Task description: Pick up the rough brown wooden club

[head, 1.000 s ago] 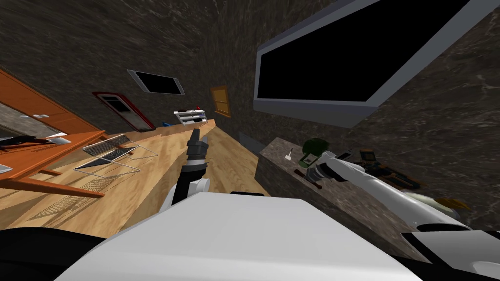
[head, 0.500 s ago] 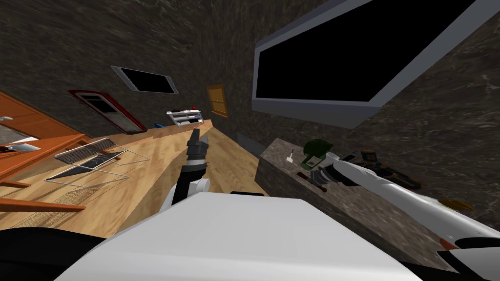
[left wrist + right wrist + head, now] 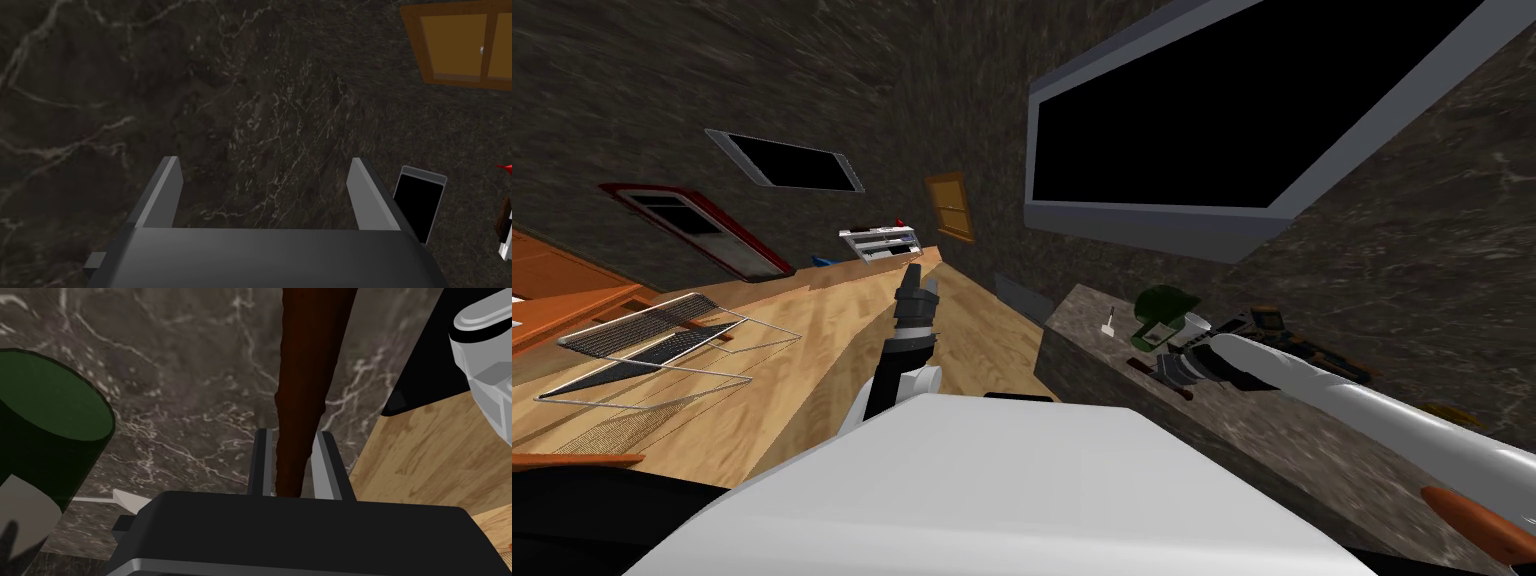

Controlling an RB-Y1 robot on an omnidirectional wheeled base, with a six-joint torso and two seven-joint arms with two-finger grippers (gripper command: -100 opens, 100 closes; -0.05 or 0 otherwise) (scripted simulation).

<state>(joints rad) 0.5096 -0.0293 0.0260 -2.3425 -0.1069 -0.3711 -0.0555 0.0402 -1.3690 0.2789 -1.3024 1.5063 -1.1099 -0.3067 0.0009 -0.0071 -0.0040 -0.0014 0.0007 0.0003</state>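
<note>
1. The left gripper (image 3: 920,278) is hanging over the wooden floor (image 3: 812,340), left of the dark marble counter (image 3: 1087,300). Its fingers (image 3: 167,190) are standing wide apart, with nothing between them.

2. On the counter, a small white tool (image 3: 1108,322) is lying near the left end. A dark green cylinder (image 3: 1162,303) is standing just to the right of it.

3. The club (image 3: 305,378), dark reddish brown with a rough outline, is lying nearer the counter's front edge than the cylinder. The right gripper (image 3: 292,438) is clamping it. Both fingers (image 3: 261,458) are pressing the sides of its narrow end, which is sitting deep between them.

4. The club's long axis is running straight out along the line of the fingers. The shaft is thickening away from the gripper. The thick end is pointing toward the counter's right end, roughly along the front edge. Whether the club is touching the counter top cannot be told.

5. Compared with one second ago, my head camera is turning, so the wire rack (image 3: 652,335) left of the counter is sitting further left in the head view. The right forearm is lying lower across the counter. The right gripper and the club are sitting slightly nearer the front edge.
</note>
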